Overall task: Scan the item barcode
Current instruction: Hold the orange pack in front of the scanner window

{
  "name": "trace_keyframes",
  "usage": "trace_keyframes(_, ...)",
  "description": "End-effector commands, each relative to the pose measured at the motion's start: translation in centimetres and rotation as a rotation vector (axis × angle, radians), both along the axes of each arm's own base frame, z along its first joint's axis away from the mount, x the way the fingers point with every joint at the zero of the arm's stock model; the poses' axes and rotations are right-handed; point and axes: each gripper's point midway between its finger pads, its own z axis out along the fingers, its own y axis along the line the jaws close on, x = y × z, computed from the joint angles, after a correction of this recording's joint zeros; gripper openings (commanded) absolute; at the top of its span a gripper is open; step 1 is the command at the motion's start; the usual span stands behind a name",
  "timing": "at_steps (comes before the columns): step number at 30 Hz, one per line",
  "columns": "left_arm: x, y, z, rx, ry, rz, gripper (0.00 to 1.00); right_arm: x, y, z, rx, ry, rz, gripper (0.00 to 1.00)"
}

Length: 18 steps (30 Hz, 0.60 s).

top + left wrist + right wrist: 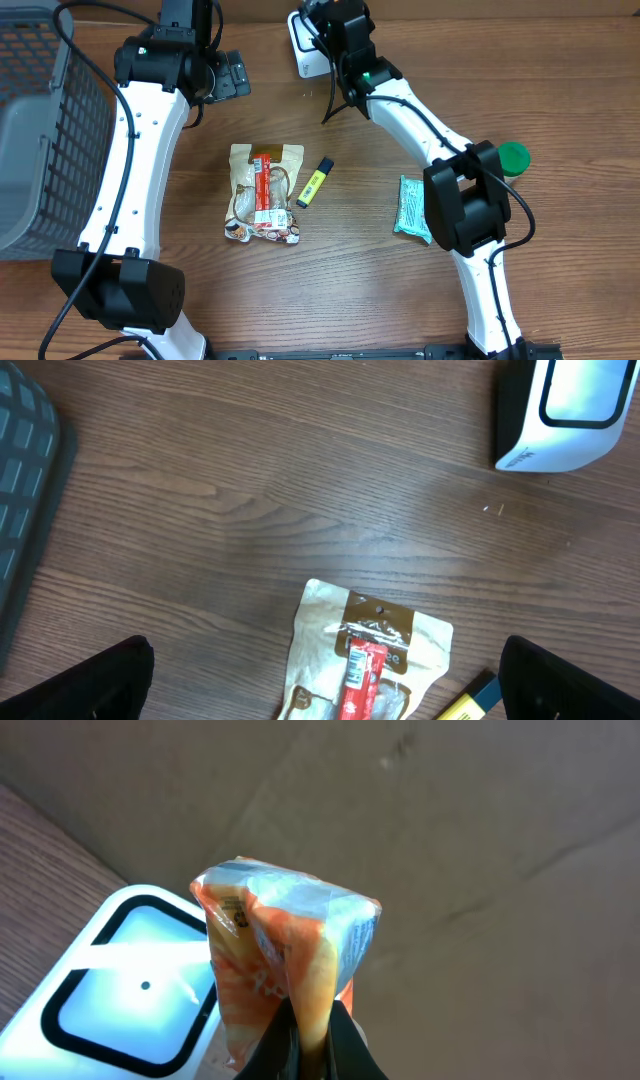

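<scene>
My right gripper (312,1020) is shut on the lower edge of an orange, glossy packet (285,945), which stands upright between the fingers. Small dark print shows near the packet's upper left edge. Just left of and below it lies the white scanner (120,982), its black-rimmed window lit. From overhead, the right gripper (335,30) hangs over the scanner (305,55) at the table's back edge, and the packet is hidden under it. My left gripper (225,75) is open and holds nothing. In the left wrist view its fingers (80,685) stand wide apart above the table.
A beige snack pouch with a red stick (263,192) lies mid-table, with a yellow highlighter (313,182) beside it. A teal packet (411,207) and a green lid (513,157) lie by the right arm. A grey basket (40,120) fills the left edge.
</scene>
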Motion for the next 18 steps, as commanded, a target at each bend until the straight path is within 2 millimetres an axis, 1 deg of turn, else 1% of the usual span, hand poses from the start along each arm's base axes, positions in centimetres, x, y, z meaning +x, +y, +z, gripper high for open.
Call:
trace_keyframes(1, -0.1, 0.0, 1.9, 0.006, -0.046, -0.012, 1.00, 0.1, 0.9, -0.9, -0.083, -0.017, 0.034, 0.04)
trace_keyframes(4, -0.1, 0.0, 1.9, 0.006, -0.047, -0.012, 1.00, -0.1, 1.4, -1.3, -0.092, -0.015, 0.045, 0.04)
trace_keyframes(6, -0.1, 0.0, 1.9, 0.006, -0.046, -0.012, 1.00, -0.2, 1.9, -1.8, -0.140, -0.014, 0.067, 0.04)
trace_keyframes(10, -0.1, 0.0, 1.9, 0.006, -0.046, -0.012, 1.00, -0.5, 2.9, -3.4, -0.312, -0.019, 0.136, 0.04)
trace_keyframes(11, -0.1, 0.0, 1.9, 0.006, -0.047, -0.012, 1.00, -0.5, 3.2, -4.1, -0.366, -0.019, 0.159, 0.04)
trace_keyframes(12, -0.1, 0.0, 1.9, 0.006, -0.046, -0.012, 1.00, -0.6, 3.3, -4.2, -0.400, -0.022, 0.174, 0.04)
trace_keyframes(13, -0.1, 0.0, 1.9, 0.006, -0.046, -0.012, 1.00, -0.7, 3.5, -4.6, -0.418, -0.019, 0.184, 0.04)
trace_keyframes(18, -0.1, 0.0, 1.9, 0.006, -0.046, -0.012, 1.00, -0.8, 3.9, -4.9, -0.418, -0.018, 0.189, 0.04)
